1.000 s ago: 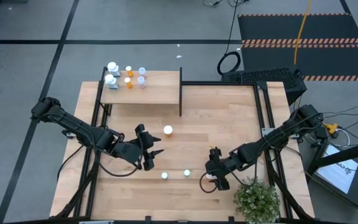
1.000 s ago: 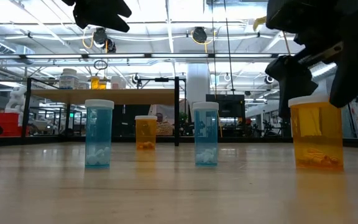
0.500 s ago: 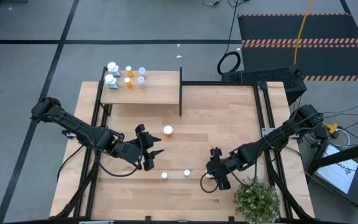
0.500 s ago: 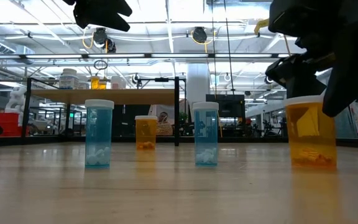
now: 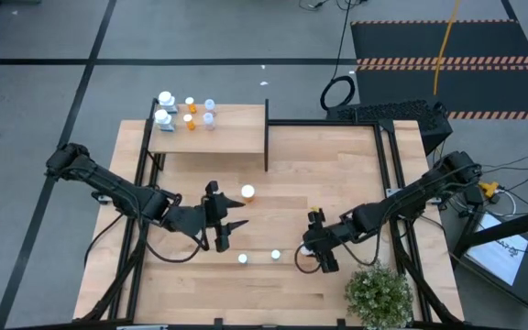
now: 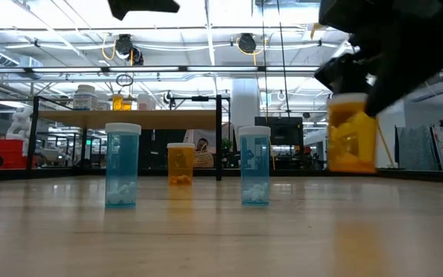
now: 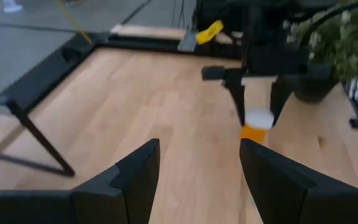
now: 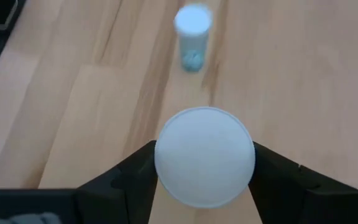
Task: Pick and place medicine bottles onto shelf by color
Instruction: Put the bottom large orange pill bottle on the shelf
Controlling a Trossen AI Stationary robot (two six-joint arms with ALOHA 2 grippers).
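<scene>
Lifting an orange bottle (image 6: 351,132) clear of the tabletop (image 5: 337,192), pinched under its white cap by the right gripper (image 5: 316,252).

Held upright, probably for carrying to the shelf (image 5: 232,137), where white, orange and bluish bottles stand grouped at the far end. Left gripper (image 5: 230,229) waiting part open, near two blue bottles (image 6: 122,165).

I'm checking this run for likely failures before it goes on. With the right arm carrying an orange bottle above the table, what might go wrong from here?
1. The right gripper clamps the orange bottle only at its white cap, body hanging free above the tabletop; it might slip or swing.
2. The left gripper hovers open between that bottle and the shelf, so the arms could clash.
3. Two blue bottles stand below, easily knocked by a low carry.
</scene>
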